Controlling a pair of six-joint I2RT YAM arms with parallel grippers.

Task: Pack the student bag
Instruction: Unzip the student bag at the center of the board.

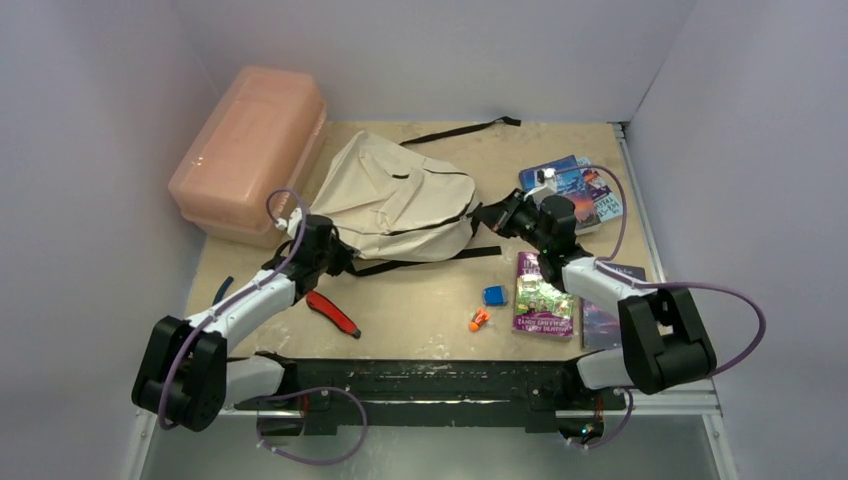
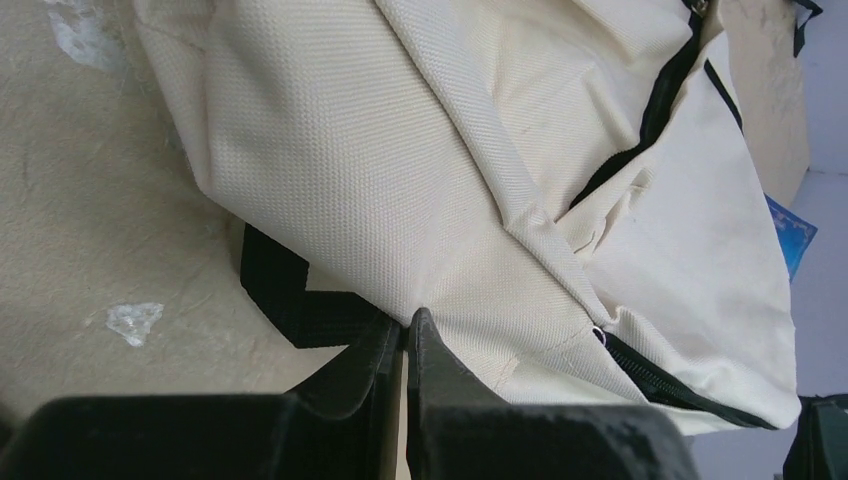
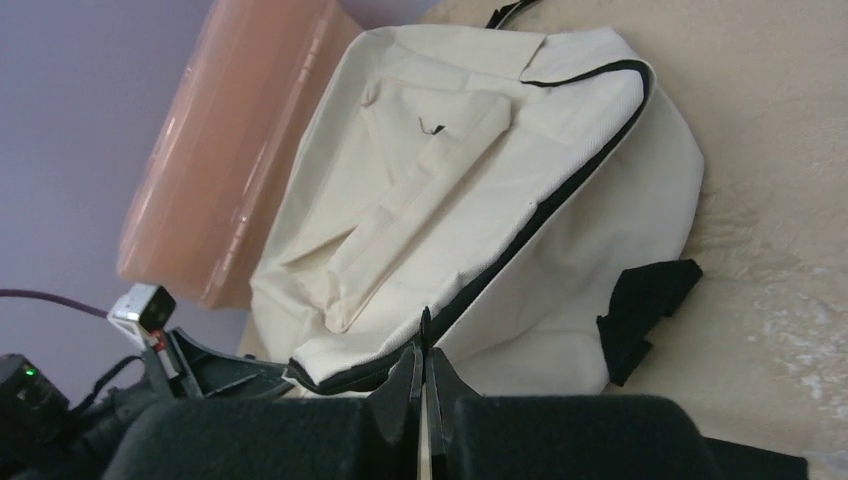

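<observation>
The bag (image 1: 400,195) lies flat and slack at the back middle of the desk (image 1: 420,300). It is cream woven fabric with black zip lines, black trim and black straps. One strap trails toward the back wall and others show from under its near edge. The cloth is creased, and a sewn-on patch shows on the upper face. We cannot see inside the bag from any view.

A pink translucent box (image 1: 250,150) stands just beside the bag's left corner, against the left wall. Its lid is on, and we cannot make out any contents.

The left fingers (image 2: 370,360) are clenched, with their tips against the bag's near hem, just beside a black strap. We cannot tell whether they have caught any cloth. The right fingers (image 3: 400,385) are likewise pressed together, at the black zip trim on the bag's right edge. We cannot confirm that they hold it.

Loose on the desk, right of the bag, are four books (image 1: 545,295). A small blue item (image 1: 494,295) and an orange item (image 1: 479,320) lie near them. A red cutter (image 1: 335,313) lies near the left arm.
</observation>
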